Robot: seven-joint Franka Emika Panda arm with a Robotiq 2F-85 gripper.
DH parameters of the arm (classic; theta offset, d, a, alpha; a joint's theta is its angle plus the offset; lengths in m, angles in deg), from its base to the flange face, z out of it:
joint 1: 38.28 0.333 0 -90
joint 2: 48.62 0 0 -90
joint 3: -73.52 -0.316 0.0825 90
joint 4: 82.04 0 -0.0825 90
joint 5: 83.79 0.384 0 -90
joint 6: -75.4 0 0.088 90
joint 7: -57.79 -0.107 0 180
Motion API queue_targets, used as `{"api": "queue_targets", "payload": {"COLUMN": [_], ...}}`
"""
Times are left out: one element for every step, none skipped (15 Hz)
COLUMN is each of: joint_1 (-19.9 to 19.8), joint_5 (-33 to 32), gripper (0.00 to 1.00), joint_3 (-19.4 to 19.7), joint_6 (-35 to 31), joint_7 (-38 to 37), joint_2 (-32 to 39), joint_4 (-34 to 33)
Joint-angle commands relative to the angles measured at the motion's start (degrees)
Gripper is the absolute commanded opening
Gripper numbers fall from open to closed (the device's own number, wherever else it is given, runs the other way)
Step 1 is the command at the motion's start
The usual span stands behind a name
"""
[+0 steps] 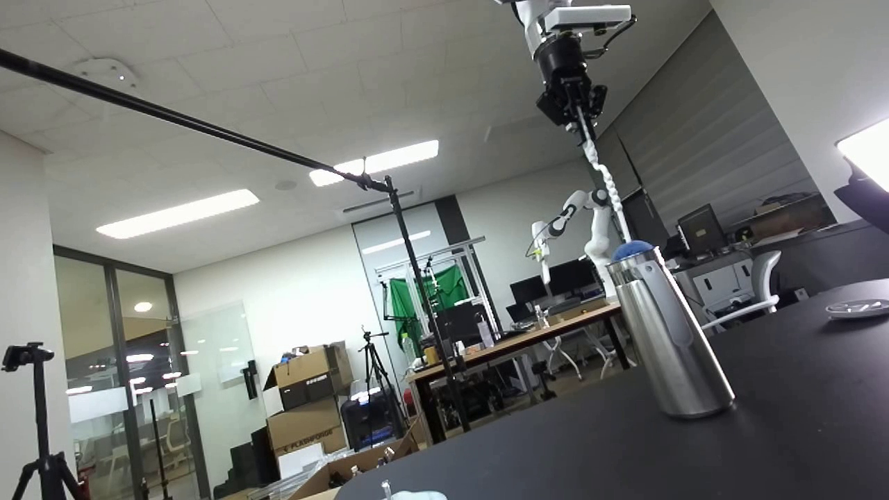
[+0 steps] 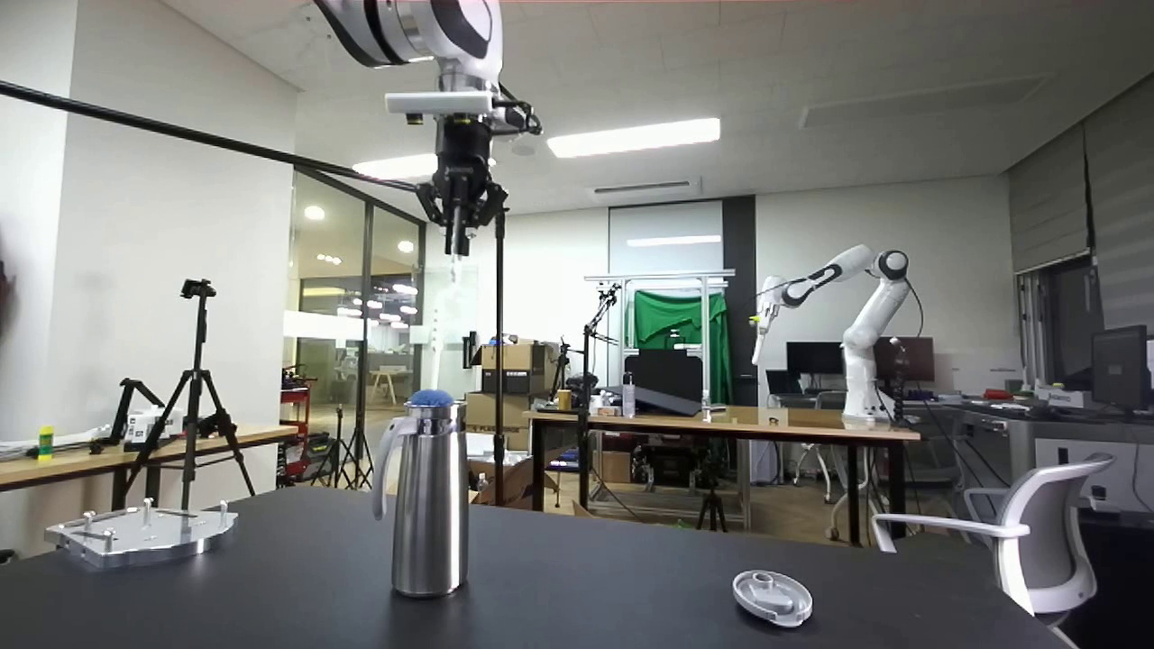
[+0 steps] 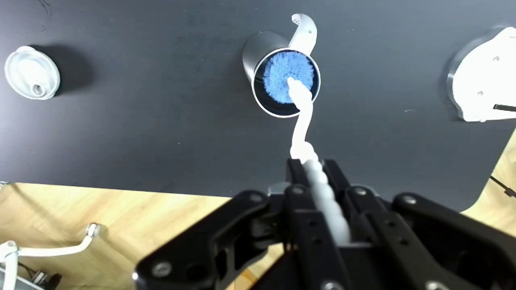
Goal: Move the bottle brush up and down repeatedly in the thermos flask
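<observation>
Above the black desk (image 2: 595, 586), the hand (image 3: 313, 165) pinches the twisted white handle of the bottle brush (image 3: 304, 117). Slightly aslant, the brush reaches down to the upright thermos flask (image 2: 431, 514), its blue bristle head sitting in the flask's mouth, the top of the bristles showing over the rim in both exterior views. Well apart from the flask, on opposite sides, lie a pale cap (image 2: 773, 598) and a silvery plate (image 2: 167, 534) with short pegs

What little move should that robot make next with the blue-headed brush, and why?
Probably ease the bottle brush a little way down into the thermos flask. The gripper is closed on the brush's white handle, and in both exterior views the blue head bulges above the flask's rim, so a downward stroke seems the natural next step.
</observation>
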Motion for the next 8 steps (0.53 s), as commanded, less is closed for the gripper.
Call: {"api": "queue_targets", "payload": {"joint_1": [-1.0, -1.2, -1.3, -1.3, -1.2, -1.1, -0.9, -0.7], "joint_5": [-0.4, -1.0, -1.5, -2.1, -2.6, -3.4, -3.9, -4.5], "gripper": [0.04, 0.04, 0.04, 0.04, 0.04, 0.04, 0.04, 0.04], "joint_3": [0.6, 0.7, 0.7, 0.8, 0.8, 0.7, 0.5, 0.4], "joint_6": [-3.7, -5.8, -8.9, -12.4, -15.4, -18.3, -20.7, -22.9], "joint_7": [2.0, 1.7, 1.8, 1.8, 1.6, 1.3, 1.2, 1.0], "joint_2": [-1.9, -1.9, -1.8, -1.6, -1.3, -1.0, -0.7, -0.5], "joint_4": [6.1, 8.4, 11.0, 14.1, 16.6, 19.2, 21.4, 23.3]}}
